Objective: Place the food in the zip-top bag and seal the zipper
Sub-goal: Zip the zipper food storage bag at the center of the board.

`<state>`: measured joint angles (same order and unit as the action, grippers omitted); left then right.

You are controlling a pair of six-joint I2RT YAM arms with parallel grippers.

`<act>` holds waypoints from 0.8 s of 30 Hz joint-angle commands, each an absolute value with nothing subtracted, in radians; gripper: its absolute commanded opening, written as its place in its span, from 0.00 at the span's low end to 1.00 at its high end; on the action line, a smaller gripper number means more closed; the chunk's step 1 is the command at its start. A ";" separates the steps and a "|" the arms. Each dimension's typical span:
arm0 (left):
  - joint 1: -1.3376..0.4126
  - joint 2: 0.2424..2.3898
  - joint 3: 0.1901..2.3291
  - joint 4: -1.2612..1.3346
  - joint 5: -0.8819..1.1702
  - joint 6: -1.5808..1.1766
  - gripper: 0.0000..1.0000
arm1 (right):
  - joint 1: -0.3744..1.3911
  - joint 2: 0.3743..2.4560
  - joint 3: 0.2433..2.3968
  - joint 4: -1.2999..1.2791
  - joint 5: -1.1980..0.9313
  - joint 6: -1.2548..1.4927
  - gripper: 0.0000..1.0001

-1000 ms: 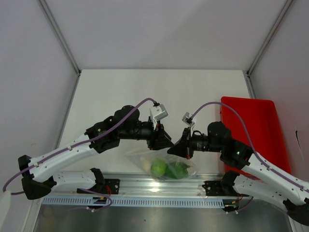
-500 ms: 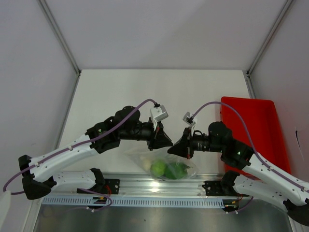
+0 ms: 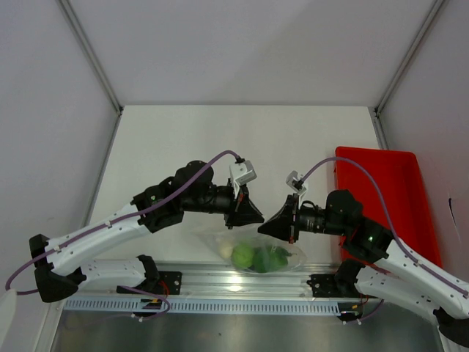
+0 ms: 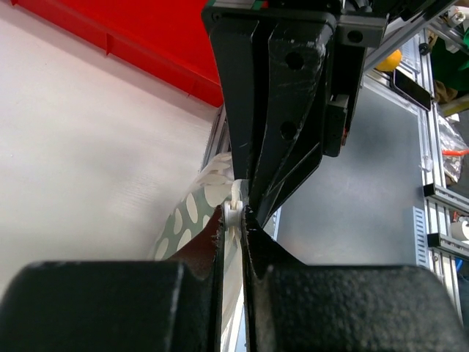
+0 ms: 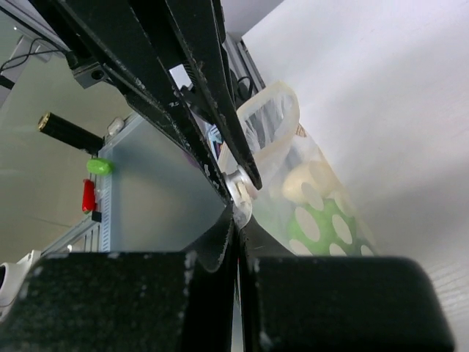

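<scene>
The zip-top bag hangs between my two grippers near the table's front edge. Inside it show the whitish ball, the bright green round piece and the darker green piece; the purple piece is hidden. My left gripper is shut on the bag's mouth edge, with a small white zipper piece between its tips. My right gripper faces it tip to tip, shut on the same edge. The bag shows white dots, with the ball and a green piece behind them.
The red tray lies on the right of the table and also shows in the left wrist view. The aluminium rail with the arm bases runs just below the bag. White enclosure walls stand on both sides.
My right arm has drawn back a little to the right, still holding the bag's edge. The bag and its contents have shifted slightly right. The left gripper has hardly moved.
</scene>
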<state>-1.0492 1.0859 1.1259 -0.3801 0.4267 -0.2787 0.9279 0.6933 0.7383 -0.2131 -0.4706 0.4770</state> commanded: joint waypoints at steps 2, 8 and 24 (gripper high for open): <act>-1.055 1.091 1.114 -0.413 0.446 -0.250 0.01 | 0.931 0.623 0.712 -0.063 -0.416 0.538 0.00; -1.055 1.075 1.095 -0.437 0.413 -0.239 0.01 | 0.928 0.581 0.658 -0.017 -0.380 0.586 0.00; -1.052 1.037 1.035 -0.475 0.408 -0.229 0.01 | 0.759 0.483 0.670 -0.086 -0.408 0.620 0.00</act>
<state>-1.0515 1.0637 1.0611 -0.3874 0.4183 -0.2592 0.8097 0.5137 0.6319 -0.1467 -0.4099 0.6033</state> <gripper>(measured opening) 0.099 0.003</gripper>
